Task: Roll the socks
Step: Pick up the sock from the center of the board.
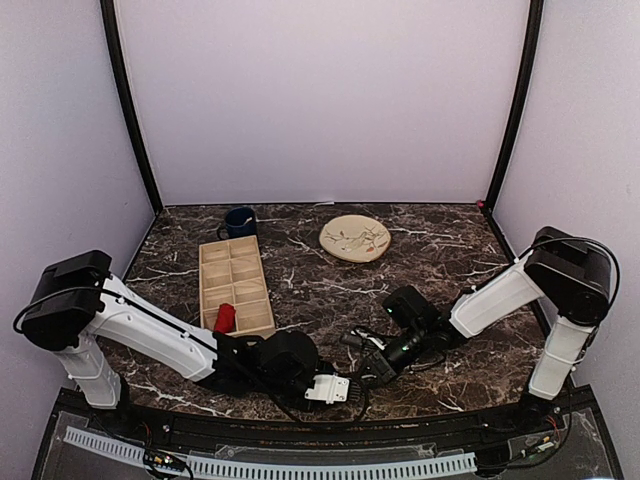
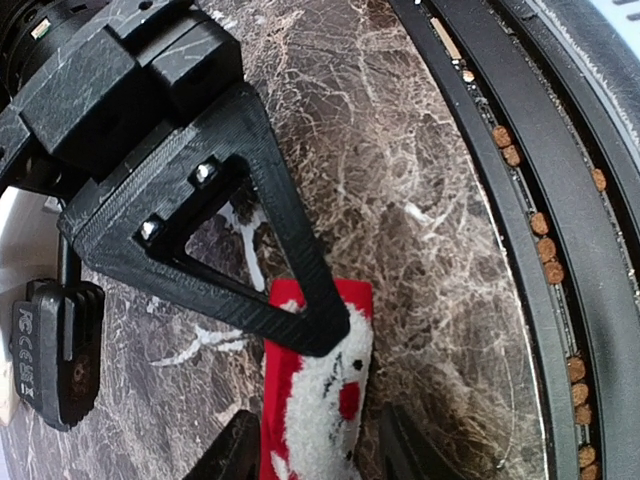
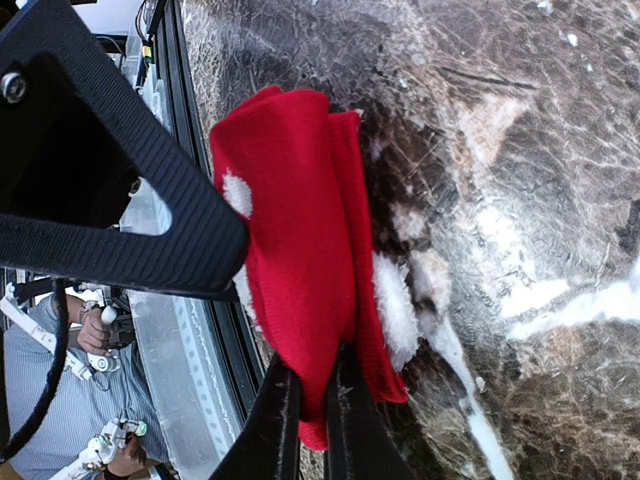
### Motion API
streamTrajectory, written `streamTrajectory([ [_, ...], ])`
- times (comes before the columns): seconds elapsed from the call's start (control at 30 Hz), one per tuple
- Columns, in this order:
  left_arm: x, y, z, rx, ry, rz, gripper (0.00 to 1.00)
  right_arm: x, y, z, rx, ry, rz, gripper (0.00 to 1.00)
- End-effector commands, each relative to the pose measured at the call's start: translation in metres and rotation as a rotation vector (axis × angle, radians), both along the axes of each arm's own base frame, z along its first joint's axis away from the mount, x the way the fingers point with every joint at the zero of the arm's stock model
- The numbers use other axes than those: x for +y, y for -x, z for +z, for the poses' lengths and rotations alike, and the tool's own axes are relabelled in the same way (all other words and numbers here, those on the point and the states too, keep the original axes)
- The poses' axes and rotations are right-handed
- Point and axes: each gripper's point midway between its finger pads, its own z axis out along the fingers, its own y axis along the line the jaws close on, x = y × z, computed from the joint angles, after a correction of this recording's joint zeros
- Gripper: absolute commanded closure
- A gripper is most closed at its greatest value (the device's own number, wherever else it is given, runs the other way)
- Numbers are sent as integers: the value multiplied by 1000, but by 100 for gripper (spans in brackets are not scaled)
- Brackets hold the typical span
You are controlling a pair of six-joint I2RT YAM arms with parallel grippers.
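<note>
I have both arms brought in low over the dark marbled table point(image 1: 330, 290), the left gripper point(image 1: 345, 388) and the right gripper point(image 1: 366, 366) tip to tip. One red sock point(image 3: 300, 230) is pinched in the right gripper's fingers, hidden from the top camera by the grippers. It is folded on itself, with its white fuzzy inside showing along one edge. In the left wrist view, the tip of the right gripper's black triangular finger point(image 2: 310, 320) rests on the sock's end. The left gripper's own fingers are partly spread. In the right wrist view, the right gripper's fingers are closed on the sock. The second red sock point(image 1: 224, 318) stands in a near compartment of the wooden tray point(image 1: 203, 285), out beyond the left gripper and to its left. Farther out still are a blue mug point(image 1: 240, 221) and a beige plate point(image 1: 355, 238).
</note>
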Motion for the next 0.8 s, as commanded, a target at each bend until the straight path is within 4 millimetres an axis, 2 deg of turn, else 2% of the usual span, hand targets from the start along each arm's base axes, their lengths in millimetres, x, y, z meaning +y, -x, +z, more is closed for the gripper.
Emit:
streamTrajectory([
  [0.0, 0, -2, -4, -45, -9, -2, 57, -18, 10, -25, 64, 114, -14, 99],
  [0.43, 2, -6, -20, -94, -69, 0, 62, -17, 12, -25, 80, 109, -5, 99],
  [0.77, 6, -4, -37, -139, -138, -21, 79, -17, 14, -23, 93, 99, 0, 99],
])
